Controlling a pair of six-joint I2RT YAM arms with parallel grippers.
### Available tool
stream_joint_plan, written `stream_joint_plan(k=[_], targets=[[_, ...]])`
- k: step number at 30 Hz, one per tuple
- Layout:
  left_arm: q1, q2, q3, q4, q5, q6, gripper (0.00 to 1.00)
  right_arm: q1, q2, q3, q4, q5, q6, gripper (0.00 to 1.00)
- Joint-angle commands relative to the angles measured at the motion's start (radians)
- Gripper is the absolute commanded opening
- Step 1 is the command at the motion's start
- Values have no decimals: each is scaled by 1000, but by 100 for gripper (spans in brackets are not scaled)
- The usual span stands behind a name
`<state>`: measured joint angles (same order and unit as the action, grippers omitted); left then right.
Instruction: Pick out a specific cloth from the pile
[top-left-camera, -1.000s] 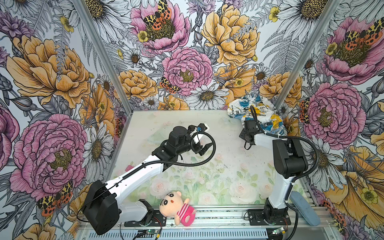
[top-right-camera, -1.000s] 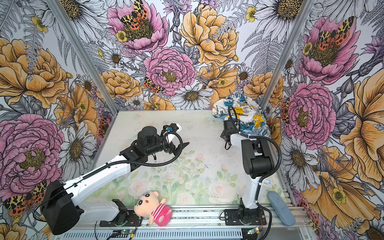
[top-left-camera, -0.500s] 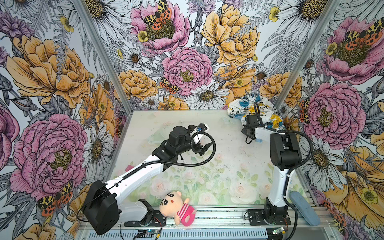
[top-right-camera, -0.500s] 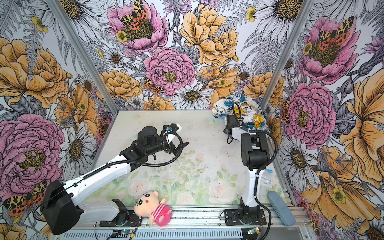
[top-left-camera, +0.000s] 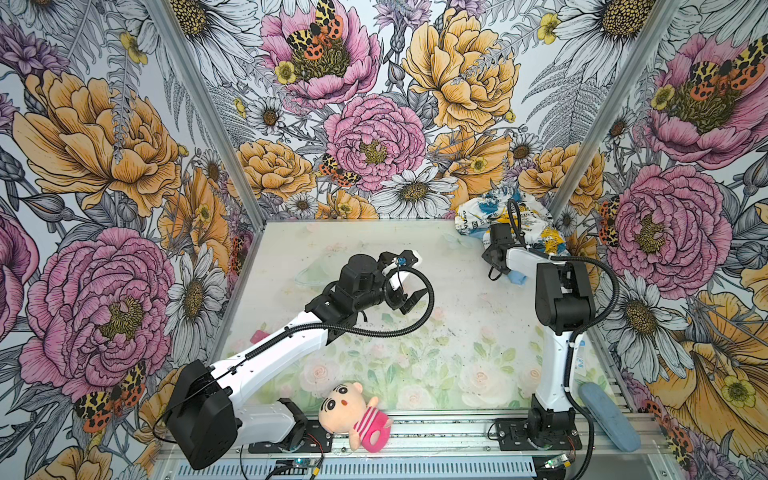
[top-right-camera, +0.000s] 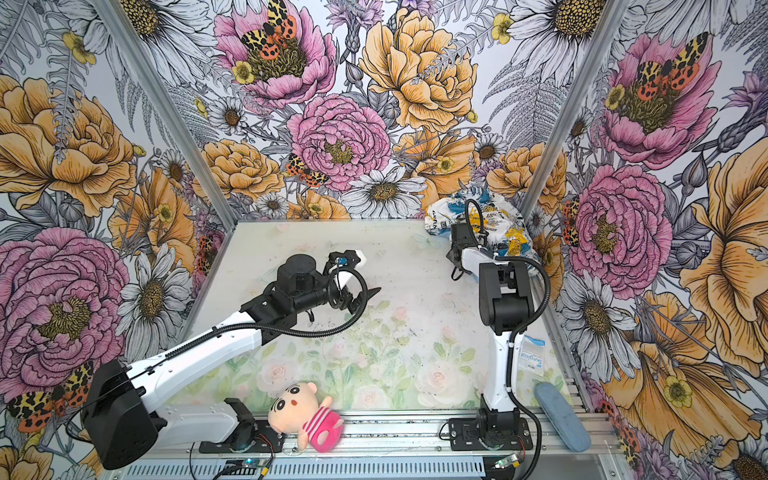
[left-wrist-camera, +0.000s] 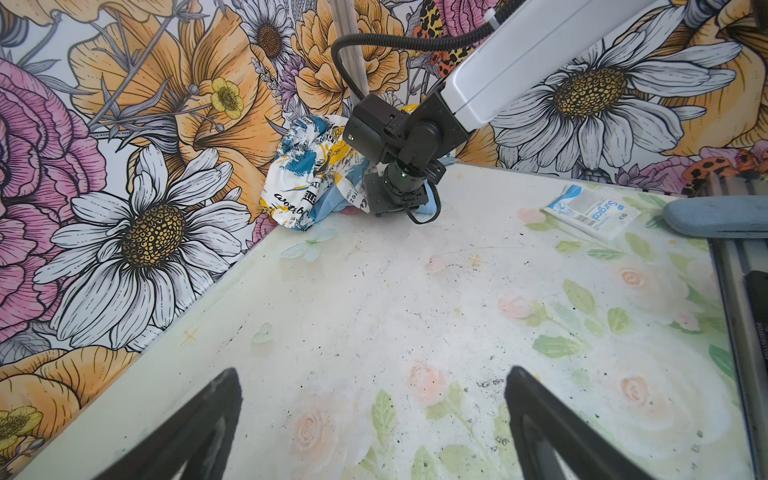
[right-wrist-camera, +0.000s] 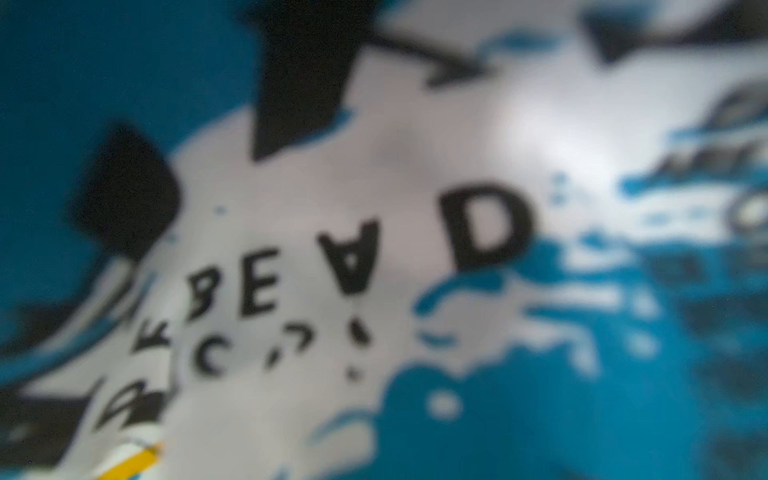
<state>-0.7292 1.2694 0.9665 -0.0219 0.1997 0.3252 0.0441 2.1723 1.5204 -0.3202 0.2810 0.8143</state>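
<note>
The pile (top-left-camera: 528, 220) (top-right-camera: 498, 216) is a heap of white cloth printed in blue, yellow and black, bunched in the back right corner. Some light blue fabric (left-wrist-camera: 328, 203) lies under it. A small bit of pink fabric (left-wrist-camera: 351, 210) shows at the pile's foot; the rest of the cloth is hidden. My right gripper (top-left-camera: 492, 249) (left-wrist-camera: 374, 195) is pushed into the pile, its fingers hidden. Printed cloth (right-wrist-camera: 374, 166) fills the right wrist view. My left gripper (top-left-camera: 411, 301) (left-wrist-camera: 372, 370) hovers open over the middle of the table, holding nothing.
A plush doll (top-left-camera: 353, 411) in a pink striped top lies on the front rail. A surgical mask packet (top-right-camera: 532, 357) and a blue-grey pad (top-left-camera: 606, 415) lie along the right edge. Flowered walls close in the back and both sides.
The right arm has straightened upward and pushed its gripper farther back into the pile. The left arm and its open gripper have stayed put.
</note>
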Motion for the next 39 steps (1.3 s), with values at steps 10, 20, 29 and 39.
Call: stream_joint_plan(k=[10, 20, 29, 39], targets=[[-29, -27, -16, -13, 0, 26, 99, -22, 96, 139, -80, 27, 61, 35], [-47, -32, -16, -29, -17, 45, 99, -25, 97, 151, -91, 17, 55, 0], [-58, -37, -5, -33, -23, 24, 99, 8, -112, 93, -40, -1, -90, 0], [-57, -54, 6, -35, -25, 7, 99, -28, -380, 144, -83, -44, -146, 0]])
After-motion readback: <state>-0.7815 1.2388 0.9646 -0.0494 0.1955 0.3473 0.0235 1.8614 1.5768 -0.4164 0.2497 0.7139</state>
